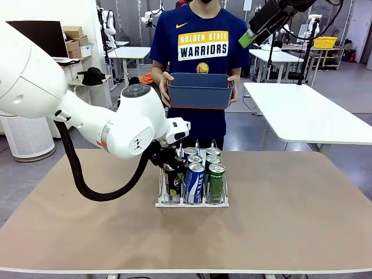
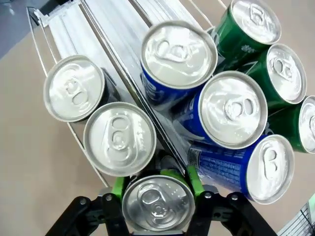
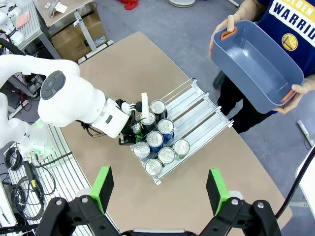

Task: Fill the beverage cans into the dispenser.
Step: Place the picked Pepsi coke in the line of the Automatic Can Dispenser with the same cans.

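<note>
The left gripper has its green pads clamped on either side of a silver-topped can at the bottom centre of the left wrist view; this held can sits at the near end of the dispenser's left lane, with two black cans lined up just beyond it. In the lane alongside stand three blue cans, and at the right edge three green cans, tops crowded close together.

In the front view the left arm sweeps in from the picture's left and bends down to the rack at table centre, its wrist just left of the cans. The right gripper hangs high with its jaws spread wide and nothing between them, looking down from above on the table; in the front view it juts in at the upper right.

Across the table a person's hands grip a blue-grey tub by both ends at chest height.
</note>
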Robot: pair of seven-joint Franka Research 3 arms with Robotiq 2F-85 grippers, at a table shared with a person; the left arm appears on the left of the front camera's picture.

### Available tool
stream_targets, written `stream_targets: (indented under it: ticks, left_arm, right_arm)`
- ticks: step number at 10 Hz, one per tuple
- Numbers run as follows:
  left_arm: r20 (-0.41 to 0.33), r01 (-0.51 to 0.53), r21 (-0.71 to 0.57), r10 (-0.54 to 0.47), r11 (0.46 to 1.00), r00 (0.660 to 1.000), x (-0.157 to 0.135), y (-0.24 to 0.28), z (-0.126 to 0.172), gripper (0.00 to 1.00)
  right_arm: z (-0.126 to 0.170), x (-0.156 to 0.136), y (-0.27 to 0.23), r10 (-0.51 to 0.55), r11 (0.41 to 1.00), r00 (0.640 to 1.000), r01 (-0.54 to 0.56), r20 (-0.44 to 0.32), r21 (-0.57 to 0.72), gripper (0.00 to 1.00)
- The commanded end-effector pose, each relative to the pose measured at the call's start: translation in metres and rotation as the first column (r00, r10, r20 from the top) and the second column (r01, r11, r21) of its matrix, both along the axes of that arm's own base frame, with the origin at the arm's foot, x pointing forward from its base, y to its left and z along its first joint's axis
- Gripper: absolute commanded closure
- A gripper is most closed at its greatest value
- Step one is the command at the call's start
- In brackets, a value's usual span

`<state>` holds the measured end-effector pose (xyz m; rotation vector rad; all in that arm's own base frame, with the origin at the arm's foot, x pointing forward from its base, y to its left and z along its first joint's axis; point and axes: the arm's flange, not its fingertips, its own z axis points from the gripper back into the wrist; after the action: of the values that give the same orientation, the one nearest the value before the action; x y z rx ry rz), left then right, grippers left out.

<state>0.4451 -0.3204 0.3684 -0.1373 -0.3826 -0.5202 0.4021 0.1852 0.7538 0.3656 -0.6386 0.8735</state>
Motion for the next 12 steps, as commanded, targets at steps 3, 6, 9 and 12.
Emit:
stream_targets:
  ticks: [3,6,9,12]
  left_arm:
    - [-0.067,0.031,-0.02,-0.032,0.999,0.997,0.004,-0.007,0.005,0.42]
    - [-0.06,0.009,-0.016,-0.01,1.0,0.998,-0.002,-0.003,0.021,0.22]
    - [0.013,-0.035,-0.016,0.035,0.999,0.999,-0.018,0.005,0.063,0.0]
    - [0.074,-0.063,-0.048,0.066,0.997,0.995,-0.037,0.01,0.096,0.0]
  right_arm:
    - [0.0,0.0,0.0,0.002,1.0,1.0,-0.002,-0.004,0.012,0.0]
    - [0.0,0.0,0.0,0.002,1.0,1.0,-0.002,-0.004,0.012,0.0]
    - [0.0,0.0,0.0,0.002,1.0,1.0,-0.002,-0.004,0.012,0.0]
    - [0.0,0.0,0.0,0.002,1.0,1.0,-0.002,-0.004,0.012,0.0]
